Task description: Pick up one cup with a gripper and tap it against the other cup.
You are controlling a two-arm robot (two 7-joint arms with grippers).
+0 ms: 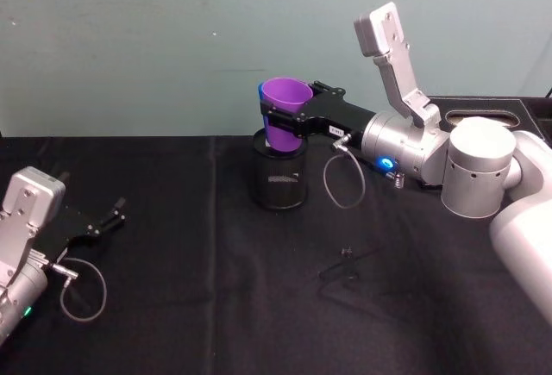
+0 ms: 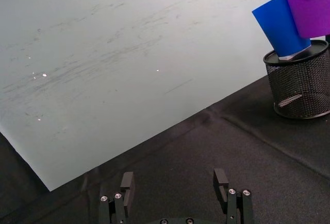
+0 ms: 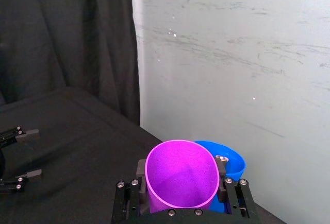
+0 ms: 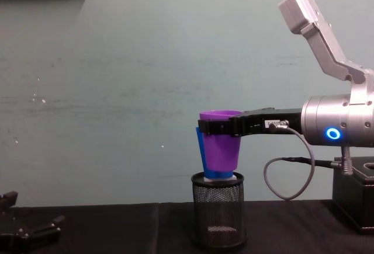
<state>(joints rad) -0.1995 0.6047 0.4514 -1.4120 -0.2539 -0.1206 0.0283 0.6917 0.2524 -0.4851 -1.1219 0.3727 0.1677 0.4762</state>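
Note:
My right gripper (image 1: pixel 282 121) is shut on the purple cup (image 1: pixel 285 103), holding it upright in the air over the black mesh pen holder (image 1: pixel 278 178). The blue cup (image 4: pixel 199 144) stands in the top of that holder, just behind the purple cup (image 4: pixel 222 144). The two cups sit side by side and seem to touch. In the right wrist view the jaws of the right gripper (image 3: pixel 178 184) clamp the purple cup (image 3: pixel 180 175), with the blue cup (image 3: pixel 233 160) beside it. My left gripper (image 1: pixel 109 216) is held open above the table at the left.
A black cloth covers the table (image 1: pixel 190 306). A pale wall (image 1: pixel 129 39) rises close behind the holder. A black box (image 1: pixel 483 109) stands at the back right. A small black clip (image 1: pixel 345 263) lies on the cloth in front of the holder.

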